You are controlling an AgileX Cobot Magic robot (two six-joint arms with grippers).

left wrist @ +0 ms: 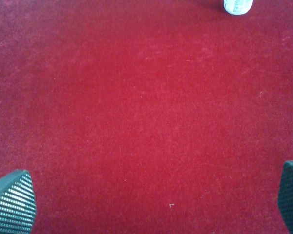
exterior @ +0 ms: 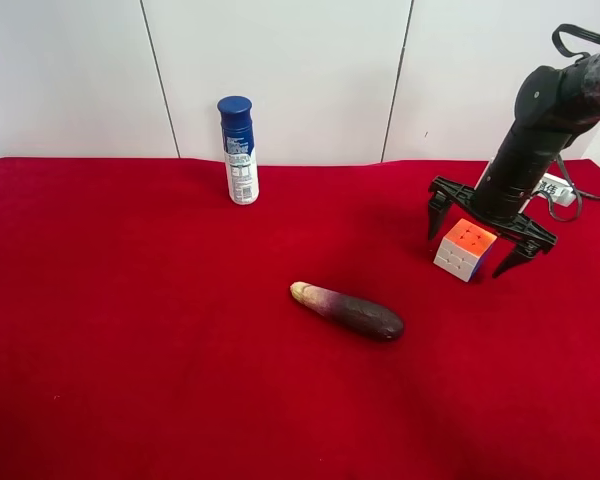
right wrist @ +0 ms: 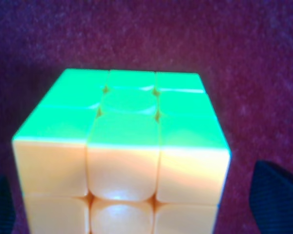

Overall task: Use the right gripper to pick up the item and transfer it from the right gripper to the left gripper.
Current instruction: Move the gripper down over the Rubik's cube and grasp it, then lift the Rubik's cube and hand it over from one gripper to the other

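Note:
The puzzle cube [exterior: 465, 249] sits on the red cloth at the right, orange face up and white side showing. The right wrist view shows it very close [right wrist: 122, 146], with green and orange faces. My right gripper [exterior: 470, 250] is open. Its two pointed fingers straddle the cube just above the cloth without closing on it; the fingertips [right wrist: 276, 195] show at either side of the cube. My left gripper [left wrist: 151, 200] is open and empty over bare red cloth, its fingertips [left wrist: 10, 202] wide apart. The left arm is out of the exterior high view.
A dark purple eggplant-like object [exterior: 348, 310] lies near the table's middle, to the left of the cube. A blue-capped white can [exterior: 238, 150] stands at the back, and its base shows in the left wrist view [left wrist: 238, 6]. A white wall runs behind the red table [exterior: 130, 330].

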